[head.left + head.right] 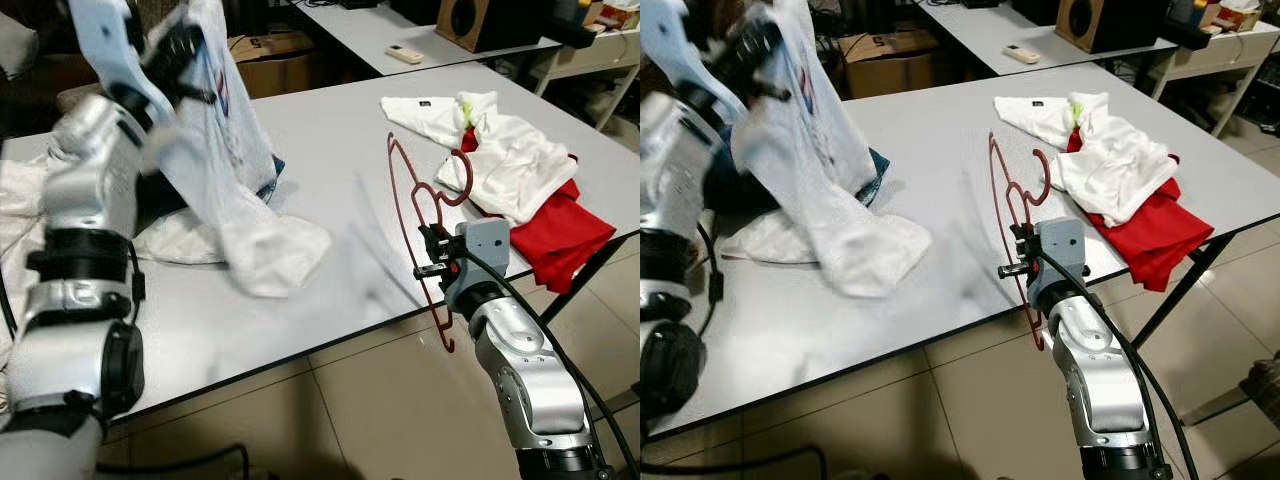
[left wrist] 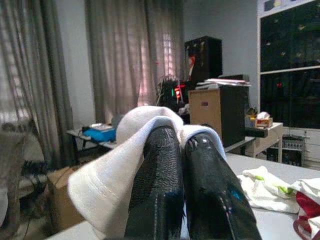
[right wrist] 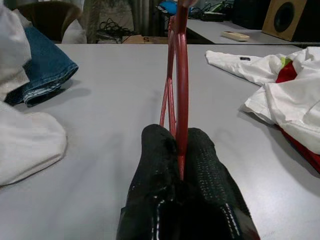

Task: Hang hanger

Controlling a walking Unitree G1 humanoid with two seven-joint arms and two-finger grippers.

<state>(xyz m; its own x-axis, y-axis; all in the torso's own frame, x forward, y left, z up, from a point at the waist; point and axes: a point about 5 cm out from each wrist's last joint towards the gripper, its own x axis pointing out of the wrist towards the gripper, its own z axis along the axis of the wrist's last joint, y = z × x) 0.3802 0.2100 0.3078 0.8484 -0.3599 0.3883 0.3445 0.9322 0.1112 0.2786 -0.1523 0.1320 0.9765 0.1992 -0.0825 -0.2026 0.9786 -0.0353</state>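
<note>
Over the near edge of the grey table (image 1: 330,150), the right gripper (image 1: 432,256) has its two black fingers (image 3: 202,165) pressed together on the shoulder of a red hanger (image 1: 420,215). That hanger stands on end in the grip, its hook curling toward the far side of the table and its lower end hanging just past the table's near edge. In the right wrist view the red wire rises straight up from between the closed fingertips.

Beyond the hanger, near the table's right corner, lies a crumpled white garment (image 1: 505,150) with a small patch of yellow-green at its collar, resting on top of a red cloth (image 1: 565,235) that droops over the table's edge.

Toward the left end of the table, the left gripper (image 1: 175,50) is raised high above the tabletop and clamped shut on a white shirt (image 1: 225,170); the left wrist view shows white fabric folded over and pinched between its fingers (image 2: 160,185). The shirt hangs down from the grip and its lower part pools on the table. Behind it, touching it, lies a piece of blue denim (image 3: 42,70).

Past the far edge of the table stands a second table (image 1: 400,30) holding a remote control (image 1: 404,53) and a wooden speaker (image 1: 480,22), with a cardboard box (image 1: 275,62) on the floor to its left.
</note>
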